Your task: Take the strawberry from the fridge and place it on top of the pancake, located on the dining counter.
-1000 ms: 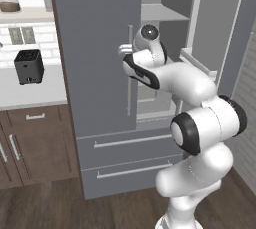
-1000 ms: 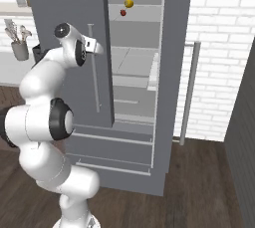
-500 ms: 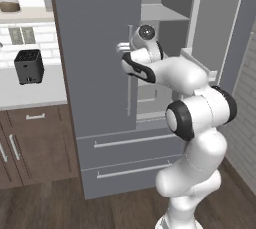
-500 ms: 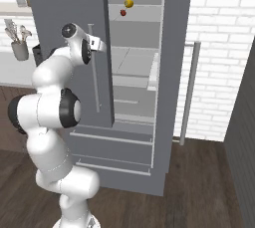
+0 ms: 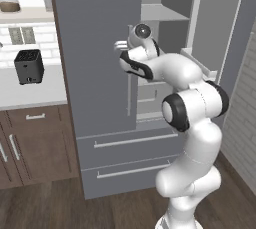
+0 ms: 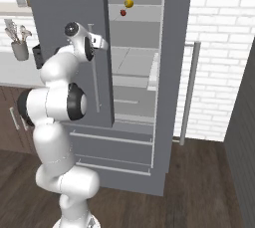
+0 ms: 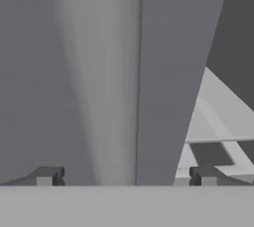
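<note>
The fridge (image 5: 105,73) stands with its right door swung open, and its left door is shut or almost shut, I cannot tell which. The hand (image 7: 124,175) is wide open and holds nothing; its two dark fingertips (image 7: 47,175) stand well apart at the bottom of the hand view, with the inner edge of the left door between them. In the left base view the hand (image 5: 122,46) is at the height of the upper part of the vertical bar handle (image 5: 129,90) of that door, very near to it, but I cannot tell if it touches it. In the right base view the hand (image 6: 102,43) is just beside the top of the same handle (image 6: 94,67). The strawberry (image 6: 123,12) lies on a high shelf (image 6: 137,6) inside the open fridge, just beside a small yellow round fruit (image 6: 129,3), above the hand and to its right in that view. Below the doors there are two drawers (image 5: 127,145) with horizontal handles. On the tabletop (image 5: 27,90) to the left of the fridge stands a dark toaster (image 5: 28,66), and in the right base view a grey cup with utensils (image 6: 18,43) stands on the same tabletop. The floor (image 6: 199,187) is of dark wood.
</note>
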Available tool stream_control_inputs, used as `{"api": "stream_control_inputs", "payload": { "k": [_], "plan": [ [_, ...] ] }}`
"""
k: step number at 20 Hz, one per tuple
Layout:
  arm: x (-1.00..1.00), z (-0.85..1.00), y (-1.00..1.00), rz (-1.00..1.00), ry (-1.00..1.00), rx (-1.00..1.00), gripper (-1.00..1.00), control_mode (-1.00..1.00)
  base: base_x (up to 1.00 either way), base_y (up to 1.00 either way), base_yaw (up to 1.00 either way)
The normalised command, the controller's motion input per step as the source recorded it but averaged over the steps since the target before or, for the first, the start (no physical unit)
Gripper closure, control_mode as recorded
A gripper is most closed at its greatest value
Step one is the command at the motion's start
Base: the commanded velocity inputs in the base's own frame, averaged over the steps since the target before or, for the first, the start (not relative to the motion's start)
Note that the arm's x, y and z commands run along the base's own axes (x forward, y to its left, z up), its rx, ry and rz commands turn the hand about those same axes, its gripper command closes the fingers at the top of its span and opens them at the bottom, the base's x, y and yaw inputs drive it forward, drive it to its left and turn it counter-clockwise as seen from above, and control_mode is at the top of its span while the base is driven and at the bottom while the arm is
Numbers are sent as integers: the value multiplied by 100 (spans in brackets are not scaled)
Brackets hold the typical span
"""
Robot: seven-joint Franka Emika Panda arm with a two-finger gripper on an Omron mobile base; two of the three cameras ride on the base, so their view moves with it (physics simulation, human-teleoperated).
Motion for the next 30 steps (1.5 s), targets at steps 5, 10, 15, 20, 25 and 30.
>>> {"api": "stream_control_inputs", "payload": {
  "k": [5,10,15,20,25,30],
  "plan": [
    [38,0,2,0,-2,0,100,-100,0,0,0],
    [30,0,0,0,-1,0,100,-100,0,0,0],
    [1,0,1,-1,-2,0,100,-100,0,0,0],
    [-17,0,10,-15,-1,0,100,-100,0,0,0],
    [-59,0,27,-15,0,-3,100,-100,0,0,0],
    [-78,0,27,-15,0,-4,100,-100,0,0,0]
  ]
}}
